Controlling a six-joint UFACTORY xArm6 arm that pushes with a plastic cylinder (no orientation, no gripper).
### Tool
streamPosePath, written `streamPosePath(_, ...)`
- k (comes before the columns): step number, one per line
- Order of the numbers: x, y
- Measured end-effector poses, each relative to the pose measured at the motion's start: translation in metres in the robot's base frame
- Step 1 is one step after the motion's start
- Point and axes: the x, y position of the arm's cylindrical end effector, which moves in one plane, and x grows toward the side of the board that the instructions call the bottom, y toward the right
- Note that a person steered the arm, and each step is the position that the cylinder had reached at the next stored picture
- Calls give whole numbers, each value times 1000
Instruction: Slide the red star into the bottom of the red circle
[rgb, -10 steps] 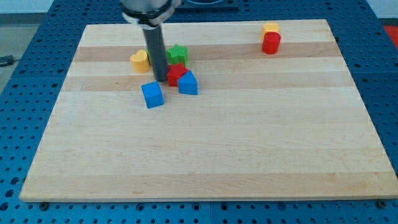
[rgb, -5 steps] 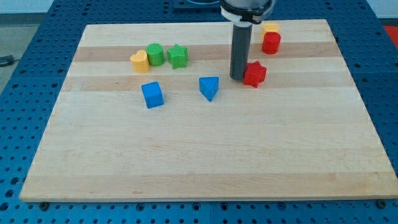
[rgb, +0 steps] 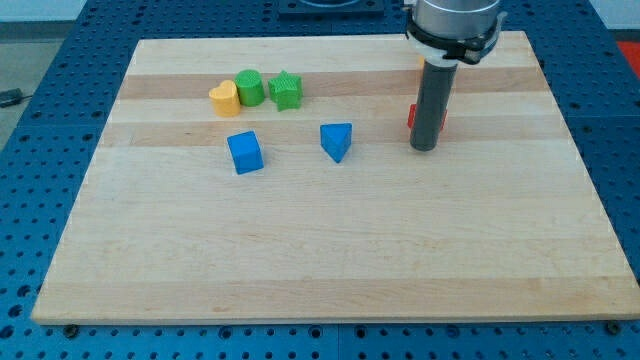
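Observation:
My tip (rgb: 424, 147) rests on the board at the view's right of centre. The red star (rgb: 411, 116) is mostly hidden behind the rod; only red slivers show on both sides of it, just above my tip. The red circle is hidden behind the rod and the arm's end at the view's upper right, so I cannot tell whether the star touches it.
A yellow block (rgb: 225, 98), a green cylinder (rgb: 249, 88) and a green star (rgb: 286, 90) sit in a row at the upper left. A blue cube (rgb: 245, 152) and a blue triangle (rgb: 337, 141) lie below them. The wooden board (rgb: 320, 260) lies on a blue pegboard.
The rod carried the red star from the left cluster to the right, knocking the blue triangle aside. My tip now stands below the star, which sits a little further right and is hidden.

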Motion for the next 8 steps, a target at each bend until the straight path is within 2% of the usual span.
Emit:
streamPosePath(2, -25, -19)
streamPosePath(8, -34, 20)
